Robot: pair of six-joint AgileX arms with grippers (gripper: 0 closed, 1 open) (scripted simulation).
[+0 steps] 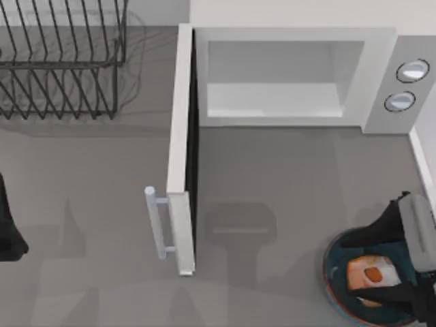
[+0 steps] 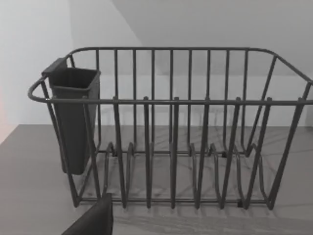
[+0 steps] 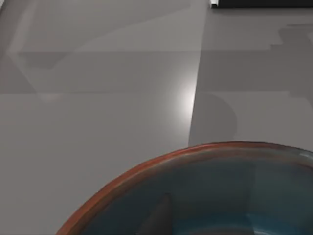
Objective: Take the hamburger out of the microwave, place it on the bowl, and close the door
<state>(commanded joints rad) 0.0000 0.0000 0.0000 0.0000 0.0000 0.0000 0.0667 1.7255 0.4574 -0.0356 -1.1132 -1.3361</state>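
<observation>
One microwave (image 1: 293, 75) stands at the far side of the table (image 1: 272, 177), its pale cavity bare and its two round knobs (image 1: 407, 85) on the panel at the right end. Its one door (image 1: 182, 150) stands swung wide open, edge-on from above, with the pale bar handle (image 1: 161, 223) on its outer face, away from the cavity.

One bowl (image 1: 337, 272) sits well in front of the microwave, below its knob panel, near the table's front right corner. The single hamburger (image 1: 372, 273) lies inside the bowl, orange spot upward. The right gripper (image 1: 402, 266) hangs directly over the bowl, its dark fingers (image 1: 385, 221) on either side of the hamburger; whether they pinch it or stand just clear of it cannot be told. The right wrist view looks down on the bowl's reddish rim and teal inside.

One dark wire dish rack (image 1: 61, 61) stands to the left of the microwave, beyond the open door, with one dark cup-shaped holder (image 2: 73, 117) hung on its end. The left arm (image 1: 10, 231) rests parked at the table's left edge, in front of the rack.
</observation>
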